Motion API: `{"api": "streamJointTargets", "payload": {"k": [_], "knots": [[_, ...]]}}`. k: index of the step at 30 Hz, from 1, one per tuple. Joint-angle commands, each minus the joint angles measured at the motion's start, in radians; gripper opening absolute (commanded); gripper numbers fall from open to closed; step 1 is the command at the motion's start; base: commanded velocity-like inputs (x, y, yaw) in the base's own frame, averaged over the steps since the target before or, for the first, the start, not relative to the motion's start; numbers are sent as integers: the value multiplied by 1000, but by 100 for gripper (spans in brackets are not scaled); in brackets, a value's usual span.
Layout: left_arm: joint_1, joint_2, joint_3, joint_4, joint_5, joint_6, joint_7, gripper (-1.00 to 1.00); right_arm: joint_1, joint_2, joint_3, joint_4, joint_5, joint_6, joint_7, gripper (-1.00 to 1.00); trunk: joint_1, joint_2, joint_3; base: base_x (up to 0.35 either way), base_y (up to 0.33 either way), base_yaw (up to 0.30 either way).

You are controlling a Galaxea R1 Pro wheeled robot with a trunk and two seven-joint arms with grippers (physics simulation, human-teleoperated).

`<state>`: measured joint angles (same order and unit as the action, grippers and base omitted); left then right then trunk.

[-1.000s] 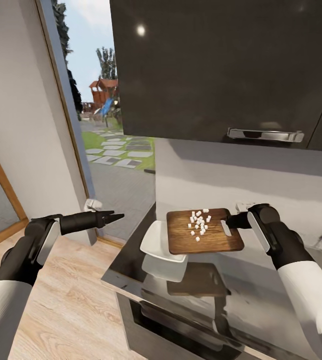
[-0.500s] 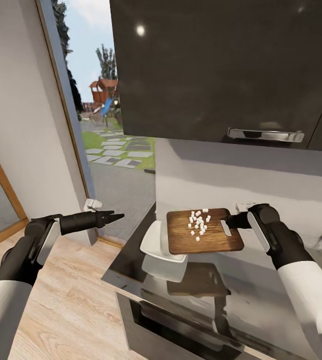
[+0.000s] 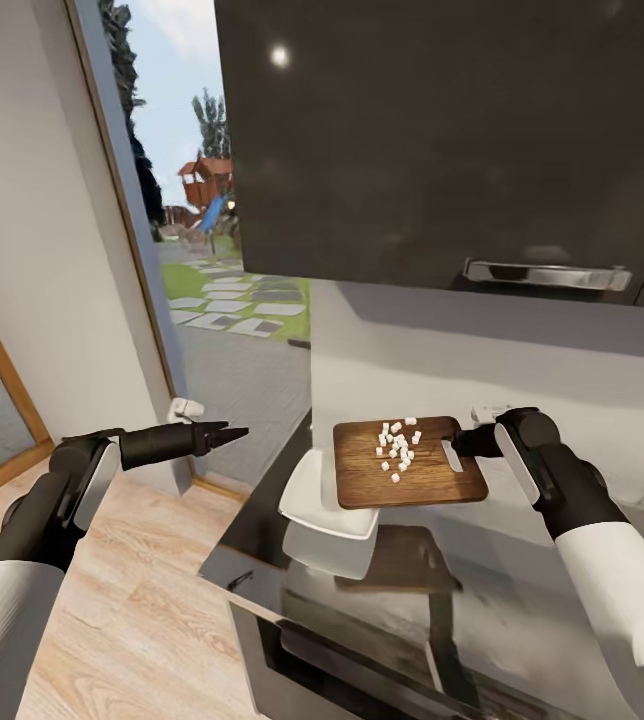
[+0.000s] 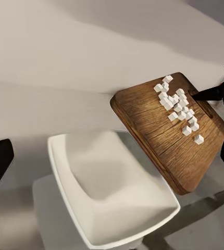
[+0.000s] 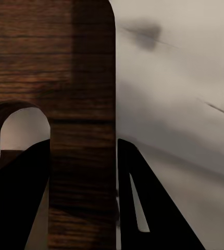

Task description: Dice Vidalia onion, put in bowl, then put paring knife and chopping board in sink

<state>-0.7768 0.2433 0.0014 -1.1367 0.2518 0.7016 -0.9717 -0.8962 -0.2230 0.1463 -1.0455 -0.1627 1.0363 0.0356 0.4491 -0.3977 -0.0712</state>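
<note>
The right gripper (image 3: 465,441) is clamped on the handle end of the chopping board (image 3: 402,470), and in the right wrist view its 2 dark fingers (image 5: 143,203) sit on either side of the strip of wood beside the handle slot (image 5: 21,130), so the board (image 5: 65,78) is held by its right end and raised off the countertop (image 3: 482,600), roughly level. What the coming move turns on is that the board's long axis runs left to right, with its free left end overhanging the bowl (image 3: 312,495), which sits just left of and below it, partly tucked under the board; the left wrist view shows the same, the board (image 4: 159,130) reaching over the far right rim of the white squarish bowl (image 4: 112,198). The diced onion (image 3: 398,446) is a loose cluster of small white cubes (image 4: 177,104) around the middle of the board, so my guess is the board must tip down to the left to slide them in. The left gripper (image 3: 224,434) hangs out over the floor, well left of the counter, its jaws open and empty, farther from the work than the right
</note>
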Motion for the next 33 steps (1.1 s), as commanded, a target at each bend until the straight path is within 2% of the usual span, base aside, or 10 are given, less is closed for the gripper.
{"api": "streamJointTargets", "payload": {"k": [1,33], "knots": [[-1,0,0,0,4,6,-1,100,-1,-1,2,-1,1,4,3,-100,1,-2,-2,136,0,0],[-1,1,0,0,4,6,-1,100,-1,-1,3,-1,2,3,3,-100,1,-2,-2,12,0,0]]}}
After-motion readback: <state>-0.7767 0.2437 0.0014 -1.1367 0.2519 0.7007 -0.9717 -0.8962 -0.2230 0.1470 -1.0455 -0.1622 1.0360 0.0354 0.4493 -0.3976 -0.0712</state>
